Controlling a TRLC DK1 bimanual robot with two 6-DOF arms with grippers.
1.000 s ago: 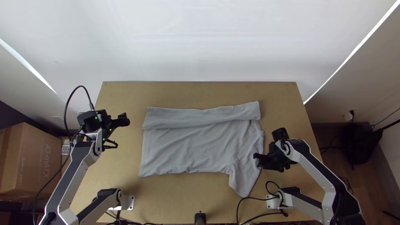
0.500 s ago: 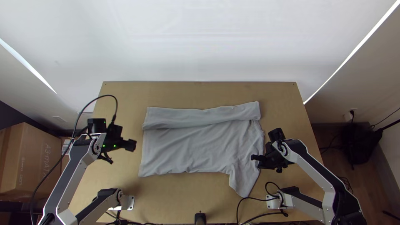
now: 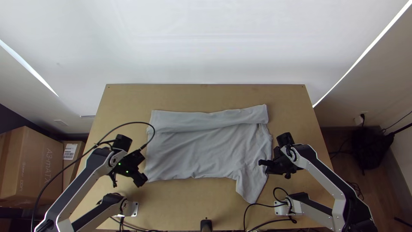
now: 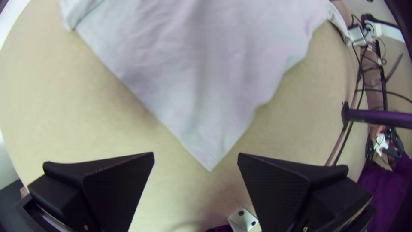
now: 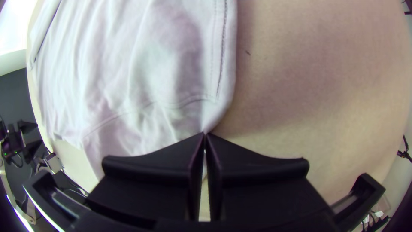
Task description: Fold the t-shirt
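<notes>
The grey t-shirt [image 3: 201, 150] lies on the table with its far edge folded over in a long strip; a sleeve sticks out toward the near right. My left gripper [image 3: 142, 179] is at the shirt's near left corner. In the left wrist view my left gripper [image 4: 195, 161] stands open, and the corner of the shirt [image 4: 206, 107] points between its fingers without being held. On the shirt's right edge, by the sleeve, is my right gripper [image 3: 262, 165]. In the right wrist view my right gripper [image 5: 205, 136] is shut on the edge of the shirt [image 5: 128, 86].
Bare wooden table [image 3: 206, 96] surrounds the shirt. Black cables [image 3: 266, 206] loop near the right arm's base. A small black object [image 3: 206, 224] stands at the near edge. Cardboard boxes [image 3: 32, 163] are on the floor at the left.
My left gripper has come from beyond the table's left part toward the near side and rightward, to the shirt's corner. My right gripper shifted slightly left, then stayed; the shirt looks unchanged.
</notes>
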